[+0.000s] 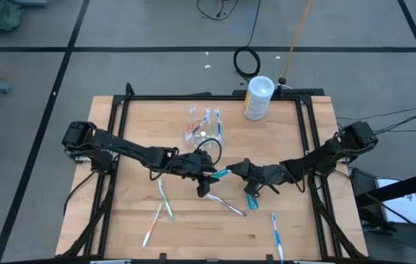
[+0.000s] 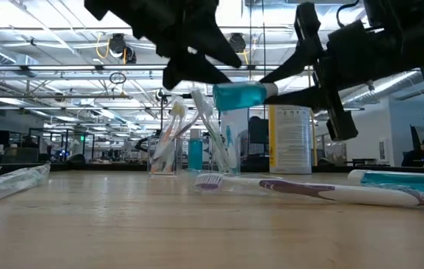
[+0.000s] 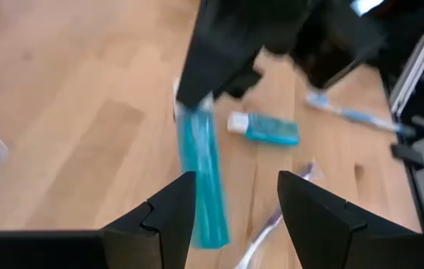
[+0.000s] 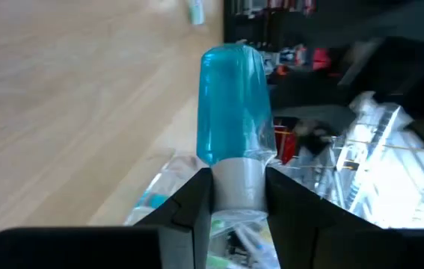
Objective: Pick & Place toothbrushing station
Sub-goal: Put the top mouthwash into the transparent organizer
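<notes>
My right gripper [image 1: 235, 171] is shut on a teal toothpaste tube [image 1: 220, 174], held above the table's middle. My left gripper [image 3: 234, 213] faces it from the left, open. The tube's flat end [image 3: 206, 224] reaches in between the left fingers, close beside one of them. The clear holder [image 1: 202, 129] stands at the far middle on its base with several toothbrushes upright in it. A second teal tube [image 1: 252, 199] lies on the table under the right gripper. My right gripper pinches the tube's white cap [image 4: 238, 184] between its two fingers, coming about level from the table's right. The teal body [image 4: 234, 104] sticks straight out past the fingertips, roughly level and clear of the table. My left gripper: I cannot tell whether one finger [image 3: 174, 217] touches the tube's flat end.
A white canister [image 1: 257, 97] stands at the far edge. Loose toothbrushes lie on the near half: two at the left [image 1: 165, 199], [image 1: 152, 226], a purple one in the middle [image 1: 230, 206], a blue one at the right [image 1: 276, 233].
</notes>
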Tool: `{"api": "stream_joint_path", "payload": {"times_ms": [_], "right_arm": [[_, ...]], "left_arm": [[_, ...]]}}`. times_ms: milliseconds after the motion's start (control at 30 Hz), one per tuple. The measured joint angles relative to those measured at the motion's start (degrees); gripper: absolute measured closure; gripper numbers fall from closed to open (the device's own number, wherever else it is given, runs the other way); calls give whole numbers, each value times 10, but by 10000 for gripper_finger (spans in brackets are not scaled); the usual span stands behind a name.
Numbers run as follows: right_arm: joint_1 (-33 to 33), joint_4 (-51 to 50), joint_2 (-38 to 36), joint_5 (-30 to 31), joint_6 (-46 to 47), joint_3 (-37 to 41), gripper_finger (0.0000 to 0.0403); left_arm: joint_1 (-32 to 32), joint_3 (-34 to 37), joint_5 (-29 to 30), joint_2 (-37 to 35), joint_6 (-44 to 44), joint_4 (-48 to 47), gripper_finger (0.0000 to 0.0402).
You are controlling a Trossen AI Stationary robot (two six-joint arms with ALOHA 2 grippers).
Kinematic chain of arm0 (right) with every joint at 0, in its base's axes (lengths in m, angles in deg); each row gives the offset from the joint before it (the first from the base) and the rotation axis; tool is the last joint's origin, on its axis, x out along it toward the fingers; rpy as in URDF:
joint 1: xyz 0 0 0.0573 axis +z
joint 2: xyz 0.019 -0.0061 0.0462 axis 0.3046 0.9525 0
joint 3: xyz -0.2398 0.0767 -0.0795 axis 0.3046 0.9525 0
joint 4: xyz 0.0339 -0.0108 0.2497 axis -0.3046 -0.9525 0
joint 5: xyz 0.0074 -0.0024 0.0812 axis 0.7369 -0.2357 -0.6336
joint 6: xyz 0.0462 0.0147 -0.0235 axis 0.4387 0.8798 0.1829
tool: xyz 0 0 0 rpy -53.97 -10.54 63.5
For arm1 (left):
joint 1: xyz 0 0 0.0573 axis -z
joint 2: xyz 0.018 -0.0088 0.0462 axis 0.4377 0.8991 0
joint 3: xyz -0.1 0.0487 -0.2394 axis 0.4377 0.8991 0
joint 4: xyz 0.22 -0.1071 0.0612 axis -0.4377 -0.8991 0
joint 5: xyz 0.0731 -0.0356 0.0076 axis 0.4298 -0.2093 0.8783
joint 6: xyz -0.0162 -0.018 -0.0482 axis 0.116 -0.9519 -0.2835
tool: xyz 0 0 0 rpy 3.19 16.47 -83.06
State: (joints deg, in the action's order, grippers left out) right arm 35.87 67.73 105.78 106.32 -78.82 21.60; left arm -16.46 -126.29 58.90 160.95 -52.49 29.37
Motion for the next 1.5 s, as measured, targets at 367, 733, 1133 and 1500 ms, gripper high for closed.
{"api": "stream_joint_path", "payload": {"times_ms": [367,733,1133,1500], "right_arm": [[-1,24,0,-15,-7,0,306],[-1,20,0,-15,-3,0,302],[0,18,0,17,160,0,266],[28,17,0,180,236,0,259]], "left_arm": [[-19,0,-29,24,-14,12,207],[-20,0,-49,24,-5,6,316],[-19,0,-23,24,0,12,314],[-20,0,37,18,55,9,319]]}}
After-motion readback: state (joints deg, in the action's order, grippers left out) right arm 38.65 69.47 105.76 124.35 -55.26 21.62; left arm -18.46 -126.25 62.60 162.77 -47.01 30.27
